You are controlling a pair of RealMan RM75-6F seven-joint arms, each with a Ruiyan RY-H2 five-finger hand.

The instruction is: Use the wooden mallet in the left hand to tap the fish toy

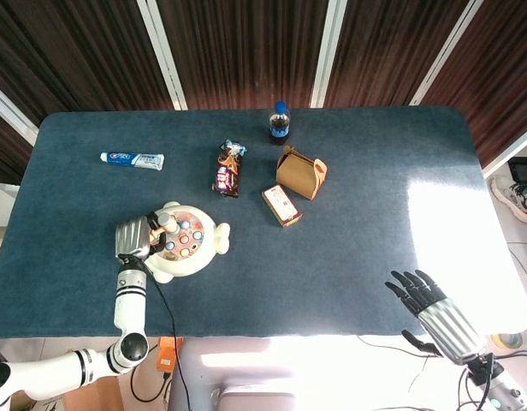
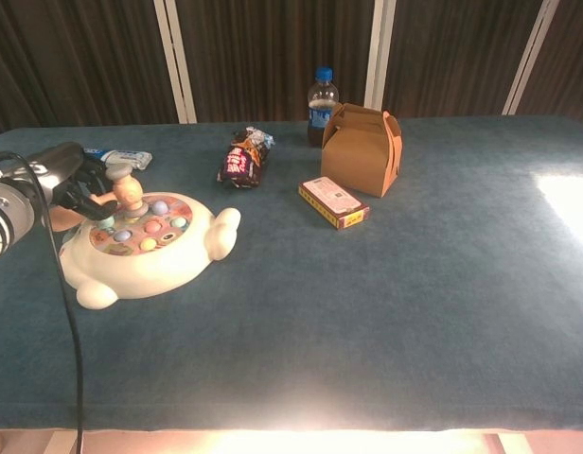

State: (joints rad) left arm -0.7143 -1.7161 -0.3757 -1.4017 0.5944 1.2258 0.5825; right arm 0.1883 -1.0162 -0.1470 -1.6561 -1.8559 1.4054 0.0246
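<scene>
The fish toy (image 1: 188, 248) (image 2: 150, 251) is a cream, fish-shaped board with several coloured round pegs on top, lying at the table's front left. My left hand (image 1: 135, 237) (image 2: 60, 184) holds the wooden mallet (image 1: 167, 226) (image 2: 127, 192), whose head hangs just over the pegs at the toy's left side. My right hand (image 1: 422, 295) is open with its fingers spread near the table's front right edge, far from the toy; only the head view shows it.
A toothpaste tube (image 1: 133, 159) lies at the back left. A snack pack (image 1: 230, 169), a blue-capped bottle (image 1: 280, 123), a brown carton box (image 1: 300, 172) and a small flat box (image 1: 281, 205) stand mid-table behind the toy. A cable (image 2: 64, 312) hangs from my left arm.
</scene>
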